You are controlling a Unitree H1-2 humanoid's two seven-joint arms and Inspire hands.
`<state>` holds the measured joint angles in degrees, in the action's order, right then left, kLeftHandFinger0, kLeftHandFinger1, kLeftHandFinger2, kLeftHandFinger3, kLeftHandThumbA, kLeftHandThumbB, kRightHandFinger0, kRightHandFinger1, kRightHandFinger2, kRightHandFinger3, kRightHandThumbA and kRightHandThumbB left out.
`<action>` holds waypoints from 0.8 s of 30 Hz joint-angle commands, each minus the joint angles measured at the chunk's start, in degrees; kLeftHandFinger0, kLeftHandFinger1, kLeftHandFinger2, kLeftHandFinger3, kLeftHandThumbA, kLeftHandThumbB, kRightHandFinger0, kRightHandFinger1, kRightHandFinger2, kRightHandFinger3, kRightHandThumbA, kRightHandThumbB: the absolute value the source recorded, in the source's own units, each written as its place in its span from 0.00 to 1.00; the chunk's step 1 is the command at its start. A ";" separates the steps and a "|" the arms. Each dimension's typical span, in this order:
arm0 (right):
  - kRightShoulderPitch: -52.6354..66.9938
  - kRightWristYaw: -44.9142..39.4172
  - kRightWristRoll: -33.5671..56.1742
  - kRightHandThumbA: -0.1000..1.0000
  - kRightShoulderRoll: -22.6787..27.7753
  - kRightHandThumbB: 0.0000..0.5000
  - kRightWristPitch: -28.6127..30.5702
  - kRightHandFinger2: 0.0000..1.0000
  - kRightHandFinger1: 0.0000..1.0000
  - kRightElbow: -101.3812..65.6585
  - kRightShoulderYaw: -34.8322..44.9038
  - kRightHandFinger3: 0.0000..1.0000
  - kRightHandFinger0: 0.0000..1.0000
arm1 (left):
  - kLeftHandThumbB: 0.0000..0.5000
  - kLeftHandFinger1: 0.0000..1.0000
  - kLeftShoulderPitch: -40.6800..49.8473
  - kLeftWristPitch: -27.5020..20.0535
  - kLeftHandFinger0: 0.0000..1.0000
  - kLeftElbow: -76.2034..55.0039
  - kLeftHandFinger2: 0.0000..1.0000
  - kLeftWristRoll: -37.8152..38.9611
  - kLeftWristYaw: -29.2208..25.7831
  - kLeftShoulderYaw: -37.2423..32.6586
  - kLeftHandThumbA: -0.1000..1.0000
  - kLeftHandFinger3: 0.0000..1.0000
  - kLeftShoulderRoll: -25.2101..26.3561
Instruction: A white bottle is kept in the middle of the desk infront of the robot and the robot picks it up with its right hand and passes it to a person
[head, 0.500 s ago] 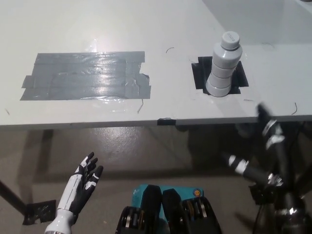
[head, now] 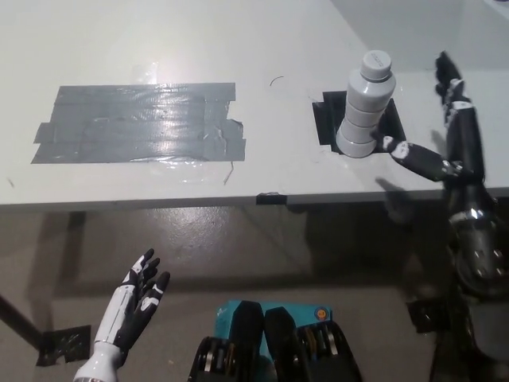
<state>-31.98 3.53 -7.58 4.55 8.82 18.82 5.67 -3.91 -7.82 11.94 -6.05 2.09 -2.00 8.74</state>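
The black right robot hand [head: 445,131] has risen from below the table edge at the lower right of the frame and now hovers over the table surface at the right of the frame, just beside the white ribbed plastic bottle [head: 364,107]. Its fingers are spread apart, one reaching leftward towards the bottle's base and the others pointing up the frame past the bottle's right side; it holds nothing. A small gap seems to separate the nearest fingertip from the bottle, though contact cannot be ruled out from this angle.

The bottle stands upright, cap on, on a square patch of black tape [head: 390,127] in the upper right of the frame, unmoved from half a second ago. The pale grey table [head: 159,40] fills the upper half of the frame, with a broad patch of shiny grey duct tape [head: 139,123] at its left, well apart from the bottle.

The white left robot hand [head: 137,296] rests at the lower left of the frame, below the table edge, its fingers apart and empty, as before.

The change suggests the reach is nearly complete: the right robot hand is level with the bottle and open wide enough to take it. The likely next need is to move left around the bottle's body and close, without tipping it
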 commanded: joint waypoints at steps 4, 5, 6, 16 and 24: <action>-9.41 1.75 0.70 1.00 1.19 0.94 -4.12 1.00 1.00 11.31 0.25 1.00 1.00 | 0.02 1.00 -0.56 -2.60 1.00 -0.57 1.00 -0.33 -0.71 0.40 0.84 1.00 0.16; -9.98 1.65 0.75 1.00 1.23 0.94 -4.09 1.00 1.00 12.31 0.14 1.00 1.00 | 0.02 1.00 -0.61 -2.83 1.00 -0.46 1.00 -0.25 -0.72 0.45 0.83 1.00 0.14; -11.01 1.39 0.95 1.00 1.22 0.90 -3.08 1.00 1.00 14.12 -0.05 1.00 1.00 | 0.03 1.00 -0.75 -2.71 1.00 -0.49 1.00 -0.37 -0.73 0.42 0.84 1.00 0.16; -17.99 2.21 0.75 1.00 0.32 0.95 -2.60 1.00 1.00 25.53 -1.07 1.00 1.00 | 0.03 1.00 -0.73 -2.76 1.00 -0.16 1.00 -0.25 -0.54 0.41 0.84 1.00 0.14; -23.78 3.20 -0.31 1.00 0.41 1.00 -2.63 1.00 1.00 34.81 -2.52 1.00 1.00 | 0.03 1.00 -0.91 -2.50 1.00 -0.42 1.00 -0.08 -0.37 0.43 0.82 1.00 0.10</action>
<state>-50.22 4.86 -7.28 4.58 5.87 51.21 4.32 -4.04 -8.30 12.35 -6.32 2.10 -2.02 8.67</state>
